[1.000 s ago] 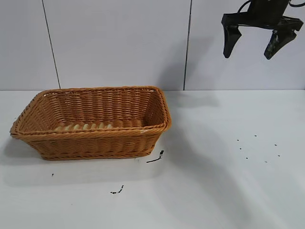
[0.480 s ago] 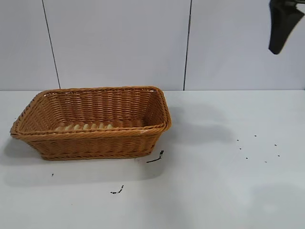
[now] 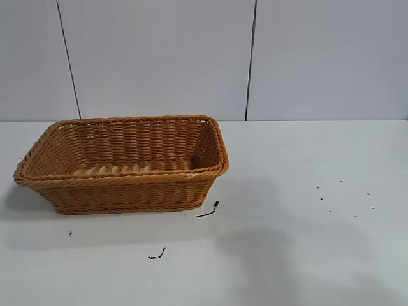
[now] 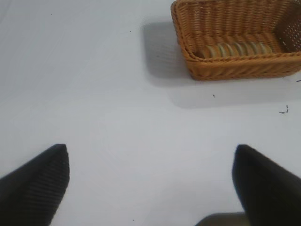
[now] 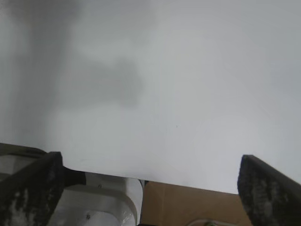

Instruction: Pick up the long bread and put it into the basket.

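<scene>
We see the worktop (image 3: 306, 255) first, a broad white surface, and on its left part the basket (image 3: 124, 162), its long sides running across the exterior view. Inside it, along the near wall, lies the long bread (image 3: 115, 169), its long axis parallel to that wall, only its ridged top showing over the braided rim. We judge the placing done: the loaf already rests in the basket, so no further move turns on reaching it. Neither arm appears in the exterior view. In its own wrist view, the left gripper (image 4: 150, 183) stands with its jaws spread wide and nothing between them, the basket and loaf well ahead of it and off to one side, so it looks the nearer of the two. The right gripper (image 5: 148, 188) has its jaws spread just as wide and empty, over bare worktop near an edge, with neither basket nor bread in its view.
</scene>
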`<state>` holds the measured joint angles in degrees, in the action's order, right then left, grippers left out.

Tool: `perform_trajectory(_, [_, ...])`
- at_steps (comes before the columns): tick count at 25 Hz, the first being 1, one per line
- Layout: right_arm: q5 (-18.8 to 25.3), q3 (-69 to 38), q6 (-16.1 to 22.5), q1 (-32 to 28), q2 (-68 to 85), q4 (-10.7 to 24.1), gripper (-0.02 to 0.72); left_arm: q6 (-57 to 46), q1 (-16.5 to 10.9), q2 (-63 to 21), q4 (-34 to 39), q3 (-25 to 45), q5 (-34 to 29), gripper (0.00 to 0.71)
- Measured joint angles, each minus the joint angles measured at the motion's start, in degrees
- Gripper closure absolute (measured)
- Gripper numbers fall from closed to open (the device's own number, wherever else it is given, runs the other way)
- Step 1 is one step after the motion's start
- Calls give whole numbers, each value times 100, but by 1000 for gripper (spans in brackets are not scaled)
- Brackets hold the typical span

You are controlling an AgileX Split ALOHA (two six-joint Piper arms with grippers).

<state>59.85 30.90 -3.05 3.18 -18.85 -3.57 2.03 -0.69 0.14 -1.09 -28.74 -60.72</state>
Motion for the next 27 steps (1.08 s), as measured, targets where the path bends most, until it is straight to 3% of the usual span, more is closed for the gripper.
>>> perform_trajectory(9, [-128, -209, 6, 0, 1822, -5, 13, 0, 0, 0, 0, 0, 0, 17])
perform_trajectory(27, [-128, -209, 20, 0, 1922, -24, 13, 0, 0, 3, 0, 0, 0, 17])
